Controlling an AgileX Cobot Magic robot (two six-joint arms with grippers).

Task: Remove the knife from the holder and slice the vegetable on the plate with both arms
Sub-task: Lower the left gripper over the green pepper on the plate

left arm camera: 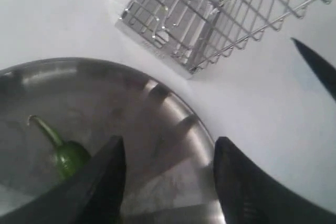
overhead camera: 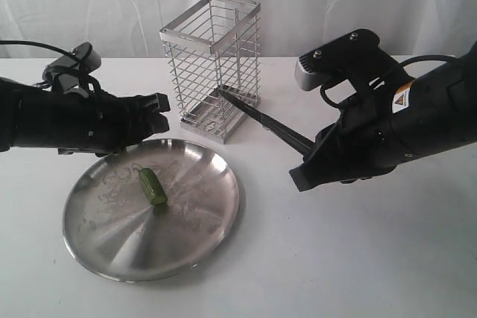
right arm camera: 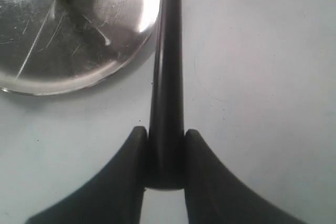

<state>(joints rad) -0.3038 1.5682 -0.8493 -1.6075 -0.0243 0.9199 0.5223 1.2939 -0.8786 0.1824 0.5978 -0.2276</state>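
The black knife [overhead camera: 264, 118] is out of the wire-grid holder [overhead camera: 212, 65] and held in the air, its tip pointing toward the holder's base. My right gripper [overhead camera: 305, 165] is shut on the knife handle [right arm camera: 166, 129]. A dark green chili pepper [overhead camera: 153, 186] lies on the steel plate [overhead camera: 194, 236], just behind the centre. My left gripper [overhead camera: 160, 113] hovers over the plate's far rim, open, with nothing between its fingers [left arm camera: 107, 177]. In the left wrist view the pepper [left arm camera: 65, 156] lies beside one finger, and the knife tip [left arm camera: 317, 66] shows at the right.
The white table [overhead camera: 358, 258] extends to the right and front of the plate. A white curtain [overhead camera: 112, 5] hangs behind the holder. The plate's rim [right arm camera: 68, 85] lies beside the knife in the right wrist view.
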